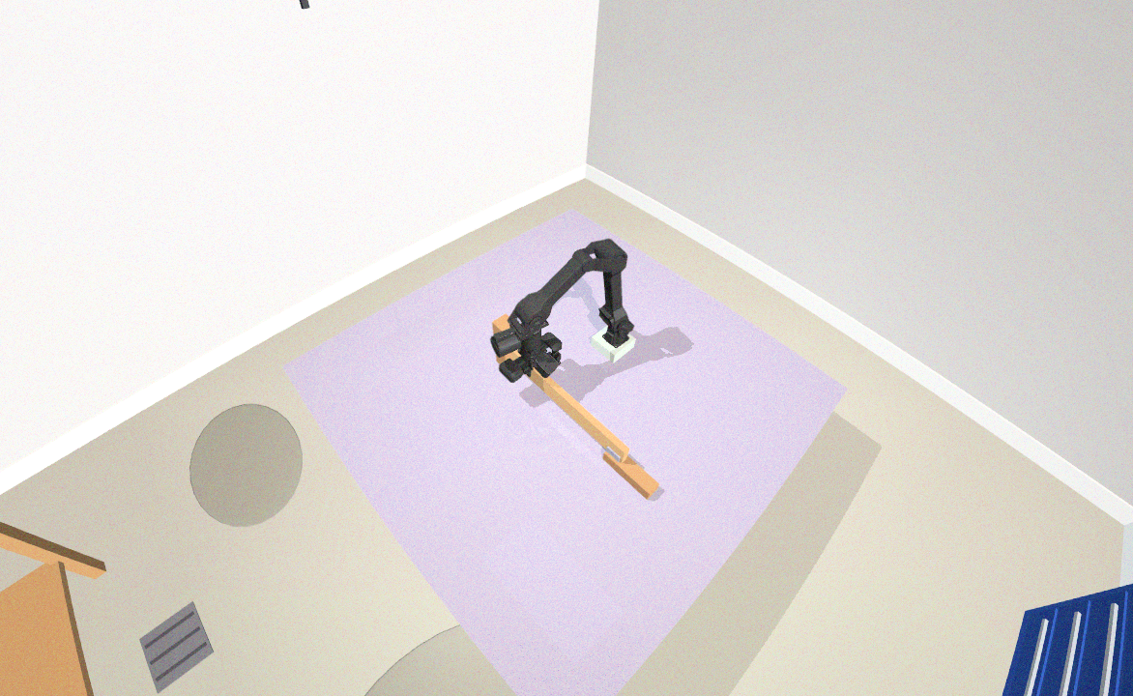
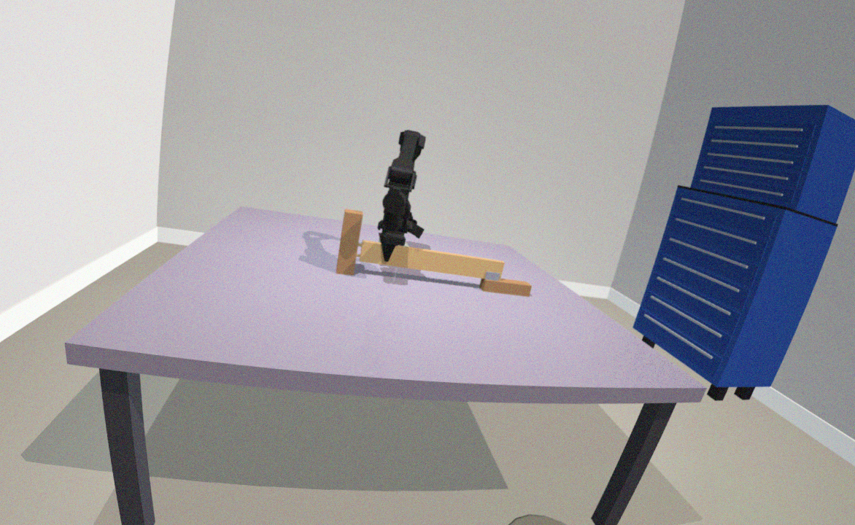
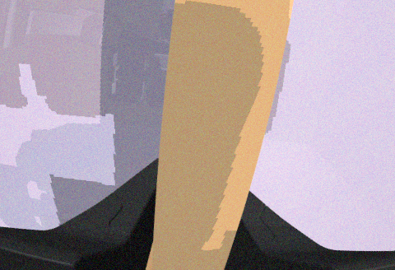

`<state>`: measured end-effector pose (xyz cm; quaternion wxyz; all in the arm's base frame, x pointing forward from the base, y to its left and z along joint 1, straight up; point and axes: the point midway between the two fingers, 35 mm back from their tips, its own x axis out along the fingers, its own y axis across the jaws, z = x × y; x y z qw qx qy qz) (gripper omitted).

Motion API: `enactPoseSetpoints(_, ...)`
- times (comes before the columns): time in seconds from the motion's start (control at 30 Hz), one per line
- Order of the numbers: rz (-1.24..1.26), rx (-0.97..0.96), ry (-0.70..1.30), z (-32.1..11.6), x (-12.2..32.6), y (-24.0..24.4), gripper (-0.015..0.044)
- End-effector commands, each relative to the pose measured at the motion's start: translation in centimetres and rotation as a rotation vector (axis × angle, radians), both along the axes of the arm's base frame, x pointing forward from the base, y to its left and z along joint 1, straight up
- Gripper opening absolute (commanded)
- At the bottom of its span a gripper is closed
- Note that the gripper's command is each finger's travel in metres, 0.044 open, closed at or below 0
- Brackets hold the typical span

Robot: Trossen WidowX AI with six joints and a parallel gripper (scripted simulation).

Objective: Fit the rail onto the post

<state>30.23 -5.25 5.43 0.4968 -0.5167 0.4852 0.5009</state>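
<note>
The long wooden rail (image 1: pixel 583 417) (image 2: pixel 450 262) (image 3: pixel 214 76) is off the table and looks roughly level. Its far end sits at the grey bracket (image 2: pixel 492 275) on the low footboard block (image 1: pixel 637 480) (image 2: pixel 508 287). The upright wooden post (image 1: pixel 500 325) (image 2: pixel 349 241) stands just beyond the rail's near end. A narrow gap shows between them in the exterior view, with a bit of peg in it; how far the pegs are in the holes cannot be told. My gripper (image 2: pixel 387 254) (image 3: pixel 187 170) is shut on the rail near its post end, with one finger on each side.
The purple table (image 1: pixel 432 363) (image 2: pixel 287 326) carries everything. The arm's pale base (image 1: pixel 612 349) stands to one side of the rail. A blue tool cabinet (image 1: pixel 1098 645) (image 2: pixel 744 248) stands on the floor beyond the table.
</note>
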Motion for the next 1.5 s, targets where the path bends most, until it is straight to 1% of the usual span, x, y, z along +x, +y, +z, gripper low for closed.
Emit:
enactPoseSetpoints(0.0, 0.000, 0.000, -0.002, 0.04, 0.05, -0.10, 0.0000)
enactPoseSetpoints(1.47, 0.000, 0.000, -0.002, 0.03, 0.02, 0.30, 0.0000)
